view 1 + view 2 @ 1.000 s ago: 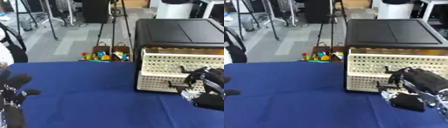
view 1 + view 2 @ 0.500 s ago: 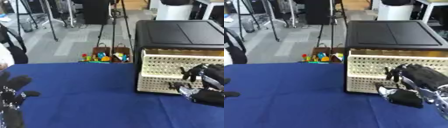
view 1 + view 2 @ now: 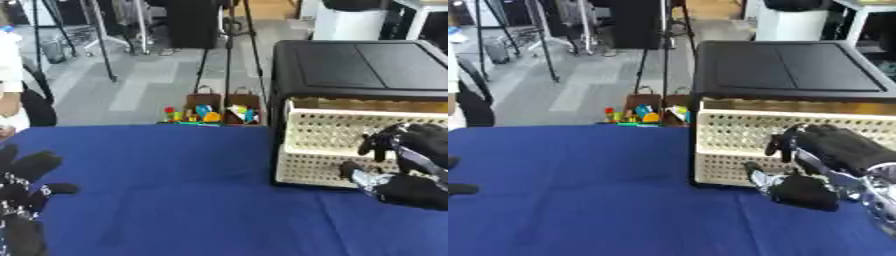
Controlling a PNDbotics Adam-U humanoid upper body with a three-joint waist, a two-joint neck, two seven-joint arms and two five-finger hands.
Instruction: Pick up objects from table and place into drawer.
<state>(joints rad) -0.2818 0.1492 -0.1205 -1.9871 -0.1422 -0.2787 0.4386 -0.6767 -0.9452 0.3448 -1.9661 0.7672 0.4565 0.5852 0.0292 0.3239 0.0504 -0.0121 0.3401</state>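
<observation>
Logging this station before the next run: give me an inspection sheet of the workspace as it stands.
Surface: blue cloth table, no loose objects seen on it.
Job's things: black cabinet at the right, its cream perforated drawer front facing the robot.
Clutter: nothing seen on the table.
Hands: right hand against the drawer front, fingers curled; left hand open at the lower left.
Cables: nothing seen.
Surroundings: grey floor, tripod legs, small bags of colourful items beyond the table.

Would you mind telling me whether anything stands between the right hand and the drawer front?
Nothing visible does. The right hand is already at the cream perforated drawer front, fingers curled against it, and the blue table before it shows nothing in between.
</observation>
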